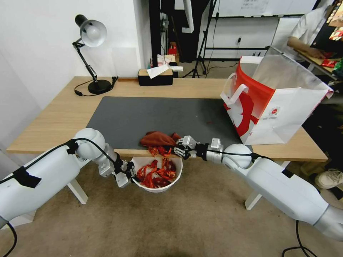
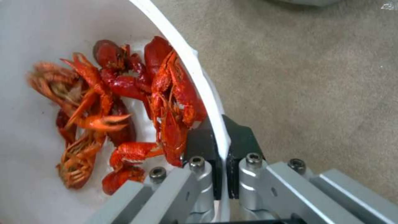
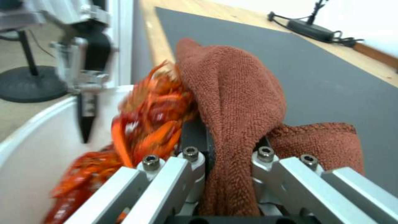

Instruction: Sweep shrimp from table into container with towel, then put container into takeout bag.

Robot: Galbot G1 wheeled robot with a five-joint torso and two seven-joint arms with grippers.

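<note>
My left gripper [image 1: 131,175] is shut on the rim of the white container [image 1: 177,171], holding it just below the table's [image 1: 53,117] front edge. Red shrimp [image 1: 157,174] lie inside the container [image 2: 37,37], and more shrimp [image 3: 153,115] tumble over the edge into it. My right gripper [image 1: 177,147] is shut on the rust-red towel [image 1: 157,138], which lies bunched at the mat's front edge against the falling shrimp. In the left wrist view the shrimp [image 2: 124,102] rest beside my fingers [image 2: 242,143] that pinch the rim. The takeout bag [image 1: 275,103] stands open on the table's right end.
A desk lamp [image 1: 91,39] stands at the back left and a black tissue box [image 1: 155,76] at the back middle. The dark grey mat [image 1: 160,114] covers the table's centre. Carpet floor lies below the container. A person sits at another desk behind the bag.
</note>
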